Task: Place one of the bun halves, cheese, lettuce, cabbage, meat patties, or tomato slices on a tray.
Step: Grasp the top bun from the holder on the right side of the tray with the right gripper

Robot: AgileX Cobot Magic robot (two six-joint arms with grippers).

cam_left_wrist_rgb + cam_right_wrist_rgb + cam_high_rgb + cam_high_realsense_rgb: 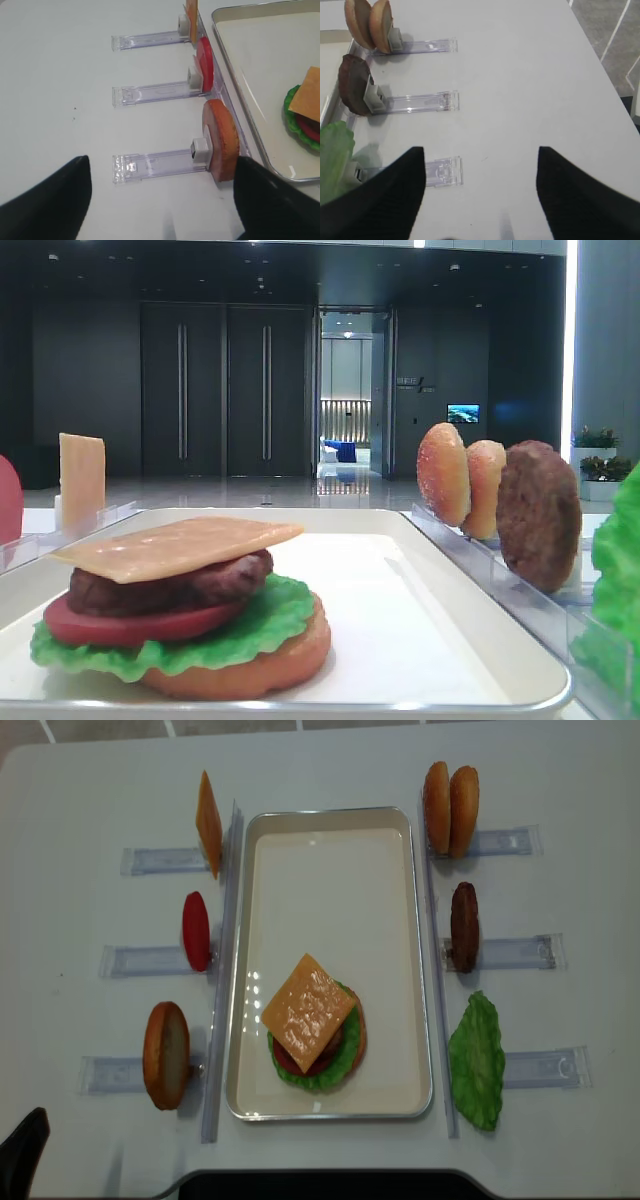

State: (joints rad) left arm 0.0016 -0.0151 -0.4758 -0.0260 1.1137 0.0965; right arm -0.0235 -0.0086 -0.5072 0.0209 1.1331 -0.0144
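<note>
Right wrist view: the right gripper [480,190] has its black fingers [385,195] spread wide, holding nothing; the domed golden-brown speckled top bun [359,22] stands racked far ahead-left, upright for easy pinching.

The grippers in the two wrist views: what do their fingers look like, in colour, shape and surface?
In the right wrist view, the right gripper has two black fingers that taper to blunt points and look smooth and blurred. The left gripper has fingers of the same black, tapered shape, but blurrier. No cables or markings show.
</note>
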